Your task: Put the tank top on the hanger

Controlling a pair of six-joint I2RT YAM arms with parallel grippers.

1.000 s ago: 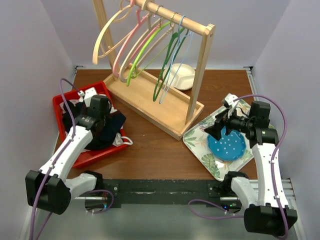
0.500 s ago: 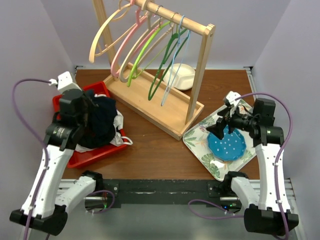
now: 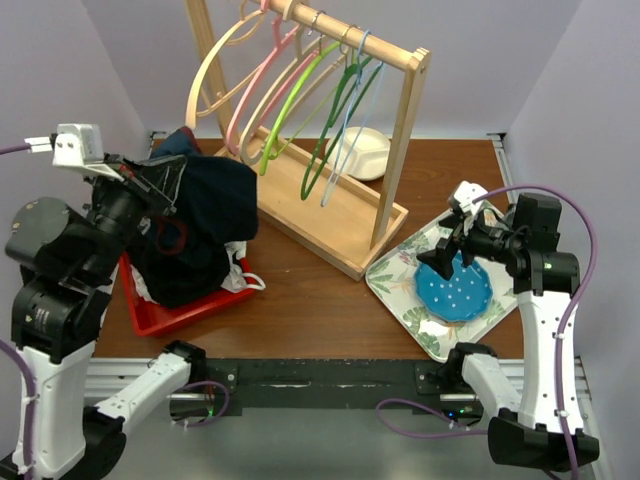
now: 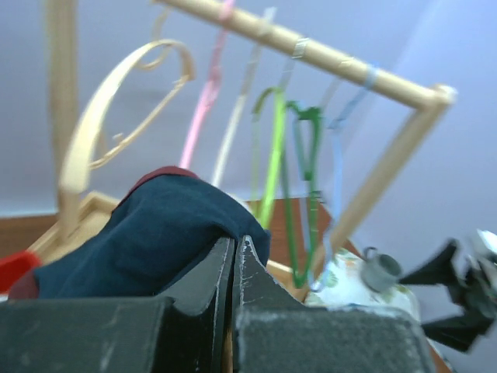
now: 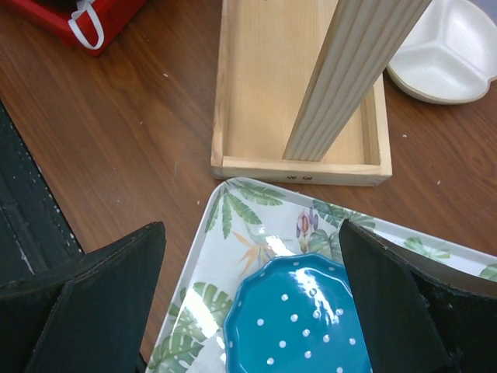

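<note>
The dark navy tank top (image 3: 215,195) with red trim hangs from my left gripper (image 3: 152,182), lifted high above the red bin, its lower end still draped into the bin. In the left wrist view the gripper (image 4: 234,247) is shut, with the navy tank top (image 4: 155,233) bunched over the tips. The light-blue hanger (image 3: 352,105) hangs near the right end of the wooden rail, beside a dark green one; the left wrist view shows the hanger (image 4: 336,167) ahead and to the right. My right gripper (image 3: 450,252) (image 5: 250,233) is open and empty above a teal plate.
The wooden rack (image 3: 330,215) stands mid-table with cream, pink, lime and dark green hangers (image 3: 330,140). A red bin (image 3: 170,312) at left holds dark clothes and a white cloth (image 3: 240,275). A white dish (image 3: 368,152) sits behind the rack. The teal dotted plate (image 3: 455,292) rests on a leaf-patterned tray (image 3: 400,290).
My left gripper shut on the tank top in the bin and rose up and to the left, pulling the garment up with it. The right arm has hardly moved.
</note>
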